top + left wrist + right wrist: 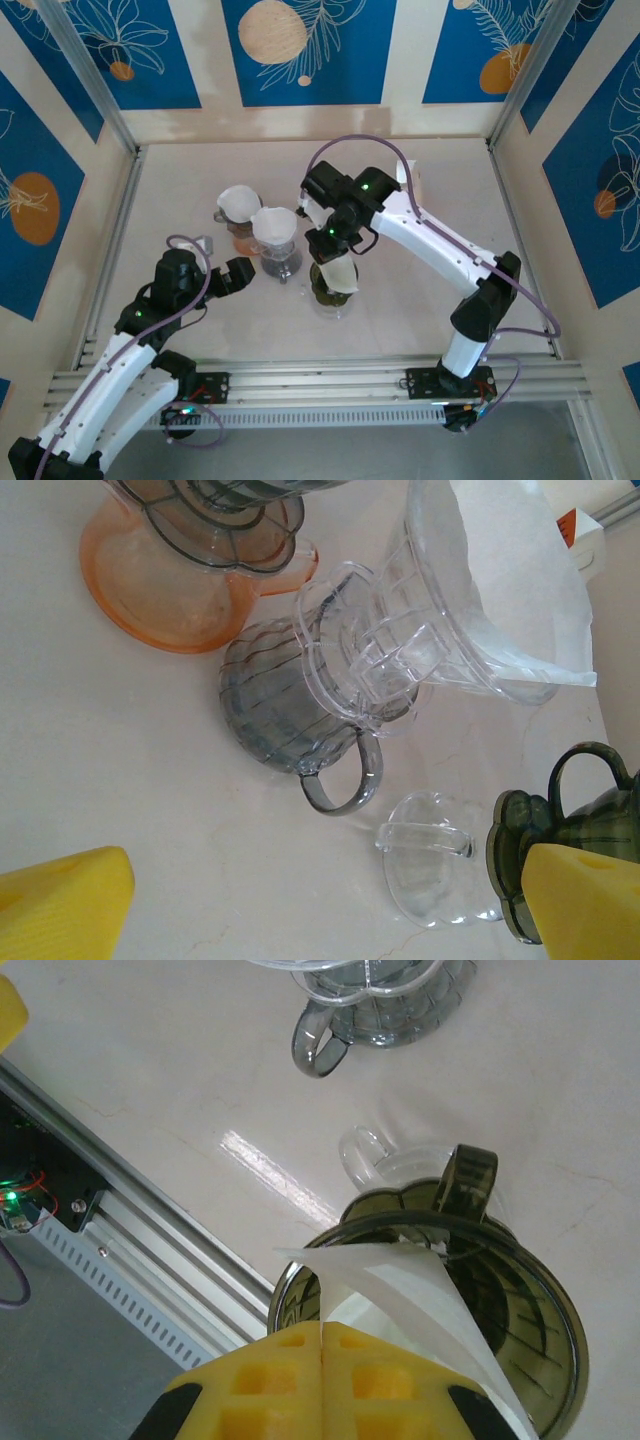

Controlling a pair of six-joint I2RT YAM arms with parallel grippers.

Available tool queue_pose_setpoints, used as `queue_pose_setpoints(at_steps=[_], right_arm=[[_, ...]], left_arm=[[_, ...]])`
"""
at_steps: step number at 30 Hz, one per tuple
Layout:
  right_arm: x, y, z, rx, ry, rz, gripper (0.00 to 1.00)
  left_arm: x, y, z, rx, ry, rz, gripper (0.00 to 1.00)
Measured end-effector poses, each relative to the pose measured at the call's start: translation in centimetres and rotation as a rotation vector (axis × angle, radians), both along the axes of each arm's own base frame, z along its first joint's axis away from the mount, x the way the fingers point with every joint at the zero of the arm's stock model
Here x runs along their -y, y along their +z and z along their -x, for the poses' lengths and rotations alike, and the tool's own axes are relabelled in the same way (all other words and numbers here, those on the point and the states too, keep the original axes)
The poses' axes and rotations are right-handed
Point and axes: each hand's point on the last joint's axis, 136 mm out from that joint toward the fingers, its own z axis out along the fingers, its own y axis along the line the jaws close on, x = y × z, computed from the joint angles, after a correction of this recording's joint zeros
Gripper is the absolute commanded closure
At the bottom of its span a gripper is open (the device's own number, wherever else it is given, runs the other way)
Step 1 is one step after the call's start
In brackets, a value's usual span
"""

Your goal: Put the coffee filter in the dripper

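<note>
Pinching the white paper coffee filter (400, 1290) by its upper edge, the right tool (322, 1380) has its yellow fingers (260, 1390) closed flat together on the paper.

Position: the filter hangs below the right tool, directly over the mouth of the dark green ribbed translucent dripper (555, 1345), which stands upright on a clear server on the pale worktop (150, 1060).

Right wrist view: the paper runs from the fingers across the near rim and into the opening. Cannot tell whether its tip touches the inner wall. The filter looks part-flattened, not spread into a full cone.

Axis: the filter's long axis runs roughly in line with the right tool, pointing down into the dripper.

The left tool (235, 275) gapes wide and grips nothing. It sits well apart to the left, near the clear and grey stacked drippers (277, 245).

Judgement: the right arm is the nearer and the one to act. The coming move looks like a straight descent along that axis, then a release.
</note>
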Motion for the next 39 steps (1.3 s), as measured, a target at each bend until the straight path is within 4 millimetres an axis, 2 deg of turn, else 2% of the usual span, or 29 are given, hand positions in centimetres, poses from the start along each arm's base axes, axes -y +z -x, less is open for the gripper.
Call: queue_pose_setpoints(at_steps=[7,8,10,13,18,19,23,24,26,27,29,31,34,39], right_arm=[[-0.1,-2.6,0.1,-0.029,-0.006,0.015,1.0],[-0.2,-2.8,0.1,-0.03,-0.008,0.014,0.96],[-0.3,-3.1,0.0,-0.03,-0.014,0.009,0.83],[-0.4,-2.6,0.0,-0.014,-0.024,-0.019,0.67],[-0.1,0.1,0.3,0.048,-0.042,-0.103,0.54],[0.1,0.6,0.5,0.062,-0.048,-0.122,0.53],[1.7,2.3,1.3,0.125,-0.081,-0.18,0.5],[2.2,2.4,1.5,0.137,-0.091,-0.188,0.5],[3.4,2.6,1.8,0.162,-0.123,-0.2,0.5],[4.1,2.6,1.8,0.172,-0.145,-0.203,0.5],[5.4,2.3,1.7,0.189,-0.189,-0.203,0.5],[6.7,1.7,1.4,0.204,-0.239,-0.191,0.52],[7.8,0.4,1.0,0.206,-0.285,-0.158,0.54],[8.6,-1.2,0.8,0.203,-0.322,-0.133,0.54]], left_arm=[[0.1,0.0,0.1,-0.001,-0.007,0.004,0.0],[0.2,0.1,0.1,-0.001,-0.01,0.006,0.0],[0.3,0.3,0.1,0.002,-0.017,0.012,0.0],[0.7,1.1,0.1,0.013,-0.038,0.02,0.0],[1.6,2.2,-0.1,0.026,-0.086,0.043,0.3],[1.9,2.4,-0.2,0.027,-0.095,0.049,0.33],[2.9,3.4,-0.5,0.034,-0.14,0.059,0.31],[3.3,3.7,-0.5,0.034,-0.154,0.059,0.37],[4.5,4.1,-0.4,0.033,-0.195,0.051,0.55],[5.4,4.3,-0.2,0.036,-0.226,0.039,0.58],[7.1,4.7,0.1,0.051,-0.29,0.006,0.56],[8.9,5.1,0.3,0.062,-0.348,-0.028,0.41],[10.9,5.3,0.3,0.077,-0.399,-0.075,0.27],[14.1,5.6,0.4,0.111,-0.471,-0.161,0.18]])
